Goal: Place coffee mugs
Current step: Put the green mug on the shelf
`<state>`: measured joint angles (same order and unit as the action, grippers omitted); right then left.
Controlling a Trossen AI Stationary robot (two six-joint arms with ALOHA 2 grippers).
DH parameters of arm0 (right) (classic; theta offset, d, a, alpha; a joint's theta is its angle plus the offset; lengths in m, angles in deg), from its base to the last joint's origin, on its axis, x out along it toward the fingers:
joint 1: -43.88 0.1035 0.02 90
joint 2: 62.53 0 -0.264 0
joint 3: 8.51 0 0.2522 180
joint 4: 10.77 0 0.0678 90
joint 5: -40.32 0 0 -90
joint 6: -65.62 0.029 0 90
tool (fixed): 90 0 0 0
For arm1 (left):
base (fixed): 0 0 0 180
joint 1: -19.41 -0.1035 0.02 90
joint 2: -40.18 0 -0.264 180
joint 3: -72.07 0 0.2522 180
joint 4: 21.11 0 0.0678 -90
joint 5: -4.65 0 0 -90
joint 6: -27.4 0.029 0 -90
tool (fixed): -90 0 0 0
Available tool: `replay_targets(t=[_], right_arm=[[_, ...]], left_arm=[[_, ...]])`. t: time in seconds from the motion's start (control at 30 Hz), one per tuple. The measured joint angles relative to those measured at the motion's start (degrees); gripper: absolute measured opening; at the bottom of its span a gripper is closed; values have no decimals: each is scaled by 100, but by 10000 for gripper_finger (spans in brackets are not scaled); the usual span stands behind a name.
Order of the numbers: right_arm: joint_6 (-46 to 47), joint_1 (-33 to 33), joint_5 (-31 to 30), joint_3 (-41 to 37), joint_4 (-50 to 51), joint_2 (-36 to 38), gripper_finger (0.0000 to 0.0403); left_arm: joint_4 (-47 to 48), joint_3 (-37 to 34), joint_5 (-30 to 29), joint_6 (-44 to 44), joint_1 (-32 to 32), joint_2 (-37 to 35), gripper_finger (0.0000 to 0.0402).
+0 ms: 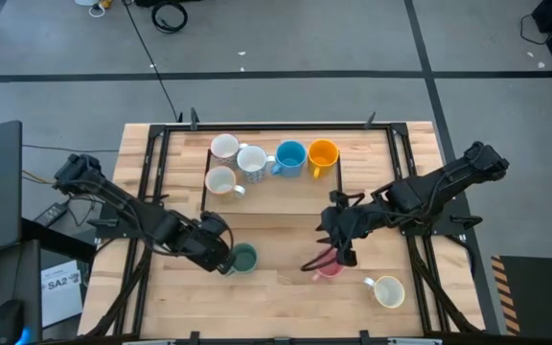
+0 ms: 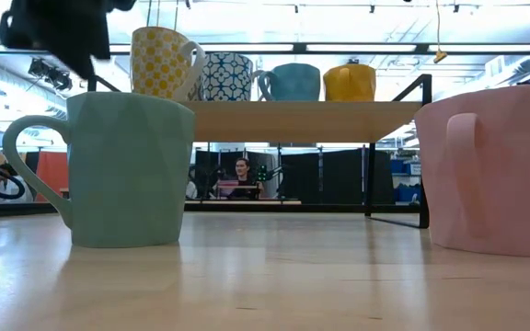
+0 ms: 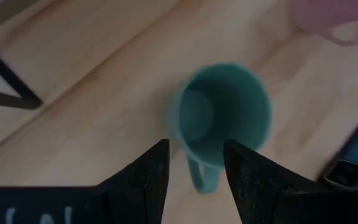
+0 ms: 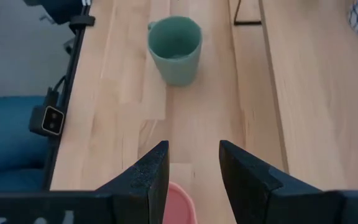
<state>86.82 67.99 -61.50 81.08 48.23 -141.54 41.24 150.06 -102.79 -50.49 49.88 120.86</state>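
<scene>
Counting five mugs (image 1: 257,161) on the shelf, three left on the table (roughly two-thirds done): left gripper (image 3: 194,167) spread above the green mug (image 1: 244,257), right gripper (image 4: 193,163) spread over the pink mug (image 1: 328,269), cream mug (image 1: 388,290) untouched.

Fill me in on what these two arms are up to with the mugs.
Five mugs already stand on the raised shelf. The left gripper hovers open over the green mug, jaws either side of its handle. The right gripper hangs open above the pink mug. A cream mug waits on the table near the front right.
</scene>
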Motion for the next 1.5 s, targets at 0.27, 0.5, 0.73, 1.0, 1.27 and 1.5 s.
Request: replay_targets(t=[0.27,0.5,0.73,1.0,1.27,1.5], right_arm=[[-597,-1,-4,0,-475,-108,147],[-826,-1,55,0,-672,-151,146],[-834,-1,106,0,-670,-151,146],[-834,-1,106,0,-711,-151,147],[-834,-1,106,0,-726,-151,146],[-1096,-1,107,0,-929,-151,146]], left_arm=[[-877,-656,-43,-108,-9,0,157],[-1754,-1174,-43,-96,-14,-2,157],[-1790,-1319,-57,-257,-14,-2,157],[-1766,-1315,-56,-248,-14,210,157],[-1808,-1314,68,-490,-44,417,151],[-1957,-1316,70,-550,-51,420,98]])
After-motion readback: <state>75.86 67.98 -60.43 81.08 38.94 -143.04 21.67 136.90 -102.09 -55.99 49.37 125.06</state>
